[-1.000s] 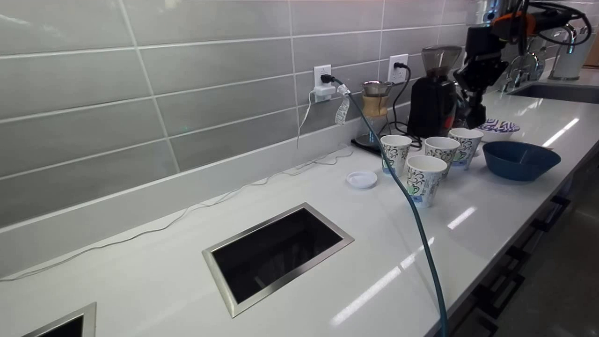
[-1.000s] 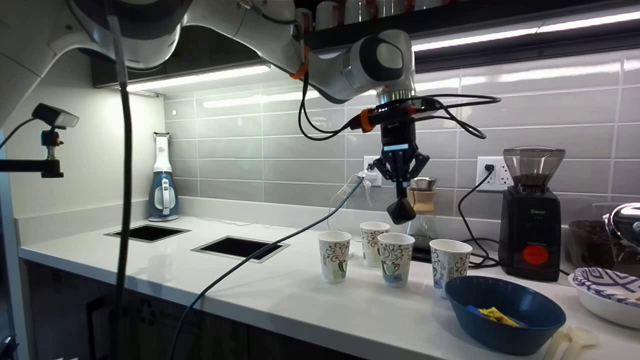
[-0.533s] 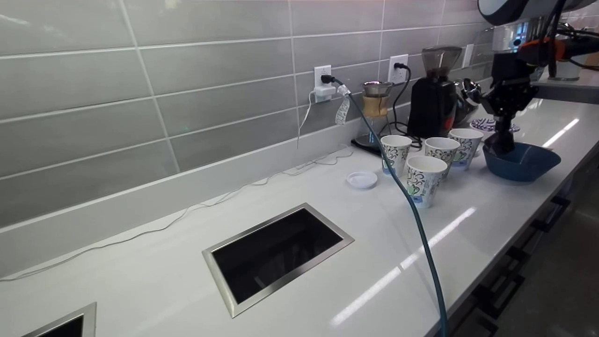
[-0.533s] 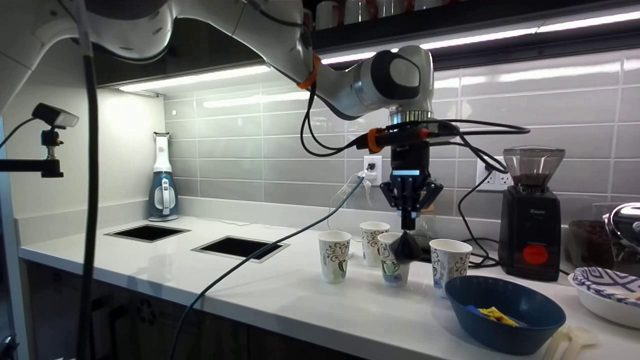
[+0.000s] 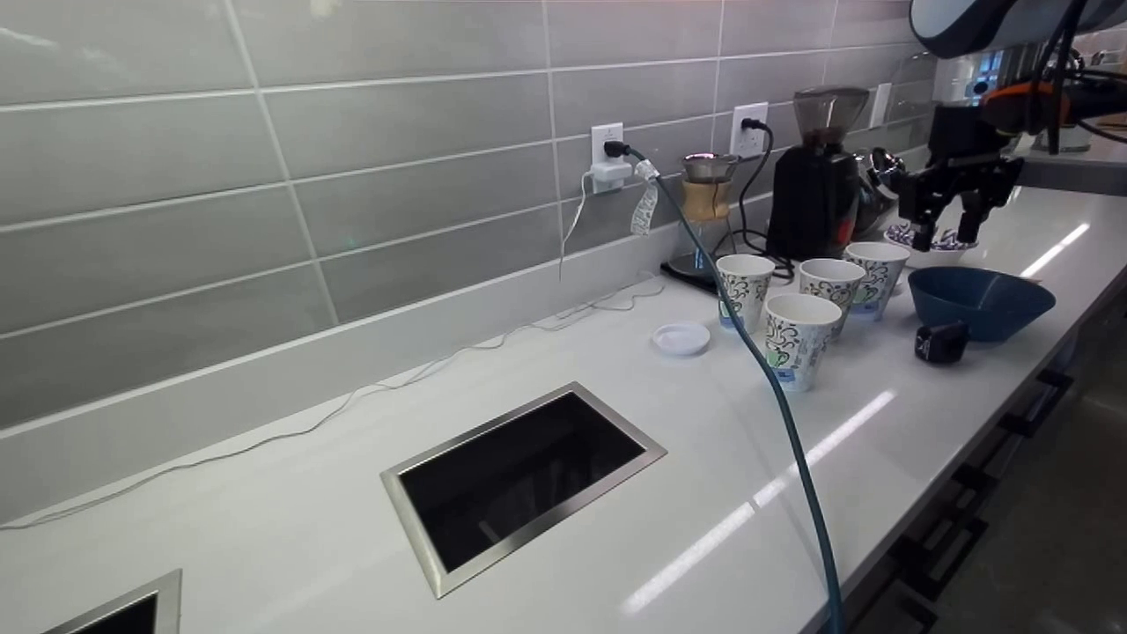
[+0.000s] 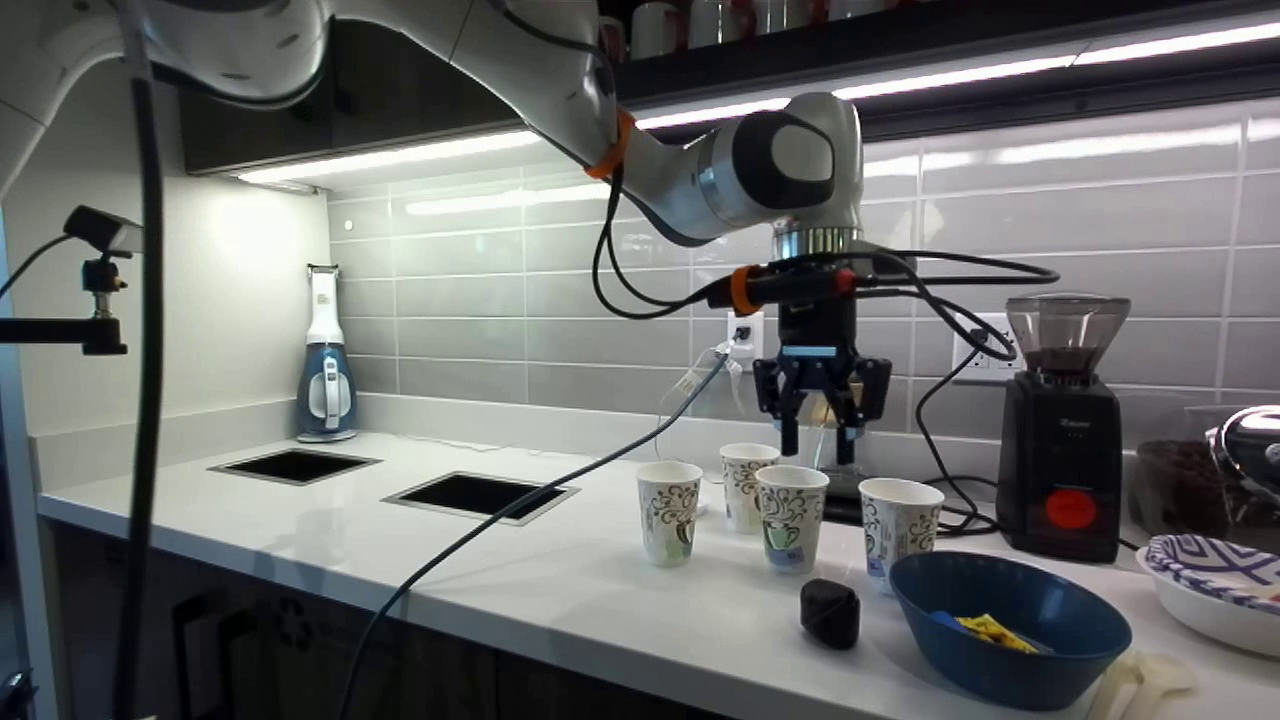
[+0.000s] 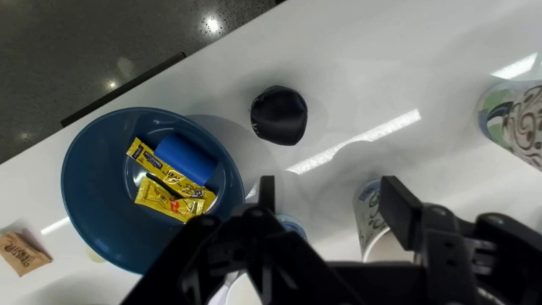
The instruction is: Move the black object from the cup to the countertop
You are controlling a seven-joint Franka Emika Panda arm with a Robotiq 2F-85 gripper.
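Note:
The black object (image 6: 830,613) is a small, dark, rounded lump resting on the white countertop (image 6: 600,590), beside the blue bowl and apart from the cups. It appears in both exterior views, and in the wrist view the black object (image 7: 279,115) lies beyond the fingertips. My gripper (image 6: 818,447) hangs well above the worktop, its fingers spread with nothing between them; the wrist view also shows the gripper (image 7: 328,188) wide apart. Several patterned paper cups stand upright, among them a cup (image 6: 790,520) close to the black object and a cup (image 5: 799,343) nearest the camera.
A dark blue bowl (image 6: 965,655) holding yellow packets and a blue item stands right beside the black object. A teal cable (image 5: 792,431) crosses the counter past the cups. The grinder (image 6: 1060,470) and glass coffee maker (image 5: 707,198) stand by the wall. The counter's front edge runs near.
The gripper first came down and across with the black object between its fingers. Now its fingers have opened, and the object has left them and sits on the countertop beside the bowl.

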